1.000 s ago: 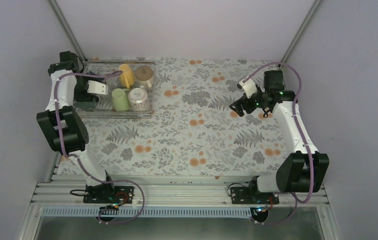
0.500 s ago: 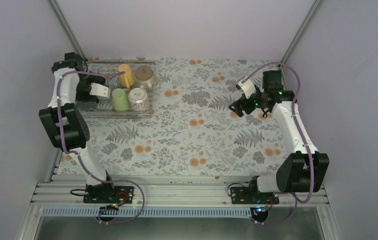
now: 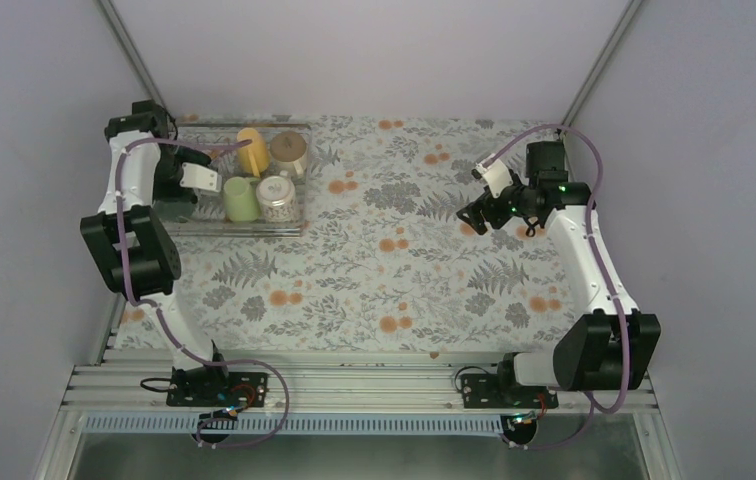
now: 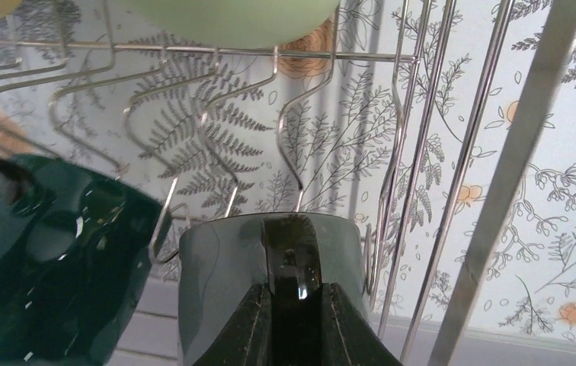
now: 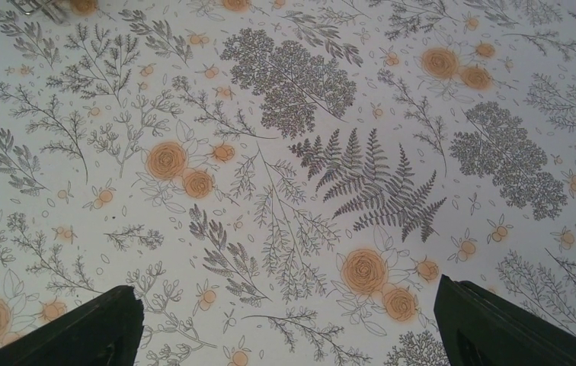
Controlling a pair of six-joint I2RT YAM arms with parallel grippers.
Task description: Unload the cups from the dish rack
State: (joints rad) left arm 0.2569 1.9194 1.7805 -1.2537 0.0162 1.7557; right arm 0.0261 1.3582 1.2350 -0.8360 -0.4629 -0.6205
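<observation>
The dish rack (image 3: 239,231) stands at the table's far left. It holds a yellow cup (image 3: 251,150), a cream cup (image 3: 289,152), a pale green cup (image 3: 240,198) and a patterned cup (image 3: 277,199). My left gripper (image 3: 176,199) reaches into the rack's left end. In the left wrist view its fingers (image 4: 296,293) are shut on the glossy handle of a dark grey-green cup (image 4: 216,282), which stands among the rack's wires (image 4: 414,152). A shiny dark green cup (image 4: 41,259) sits just left of it. My right gripper (image 3: 474,215) hovers open over the bare cloth (image 5: 289,313).
The floral tablecloth (image 3: 384,270) covers the table. The pale green cup's underside (image 4: 224,19) shows at the top of the left wrist view. A thick silvery frame bar (image 4: 513,168) slants down the right of that view. Grey walls close in on three sides.
My left gripper's fingers have closed onto the dark cup's handle, and the left arm has shifted slightly toward the back. The right arm has barely moved.
</observation>
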